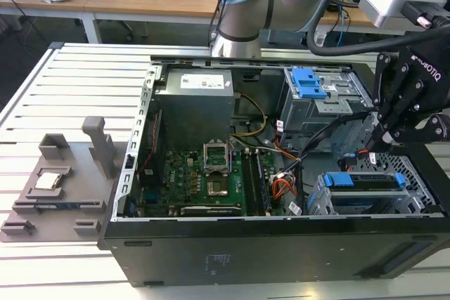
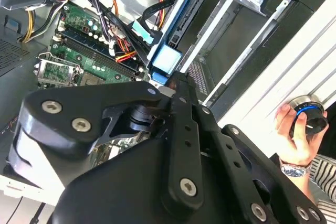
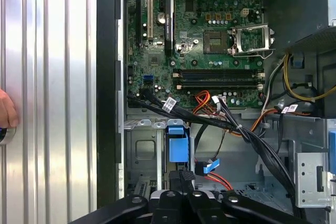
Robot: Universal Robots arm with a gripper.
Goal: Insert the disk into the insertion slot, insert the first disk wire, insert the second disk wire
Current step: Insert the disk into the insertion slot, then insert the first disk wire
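The gripper (image 3: pixel 181 176) hangs above the open computer case (image 1: pixel 211 251). In both wrist views its black fingers (image 2: pixel 181 95) are drawn narrow, tip to tip; whether anything is pinched between them is hidden by the fingers themselves. In the exterior view the gripper (image 1: pixel 377 147) carries white lettering on its black body.

Just beyond the fingertips sits the disk (image 3: pixel 177 142). Its bright blue carrier faces the camera and its body runs back into the insertion slot (image 1: pixel 394 201), the low silver cage with perforated walls at the exterior view's right. The disk's own label is out of sight.

Beside the fingertips a small blue connector (image 3: pixel 211 165) ends a red cable. A bundle of black wires (image 3: pixel 236 129) crosses above the disk, two of them bearing white printed tags (image 3: pixel 169 103), with orange wires (image 3: pixel 202 98) behind.

Farther on lies the green motherboard (image 3: pixel 210 35), white print on it. Beyond that are the grey power supply (image 1: pixel 193 96) with a white label and the taller cage with a blue latch (image 1: pixel 309 82).

Outside the case, on the slatted metal surface (image 1: pixel 42 103), a person's hand (image 2: pixel 299 129) holds a round blue-ringed knob (image 2: pixel 310 114); the arm is cut off at the frame edge.
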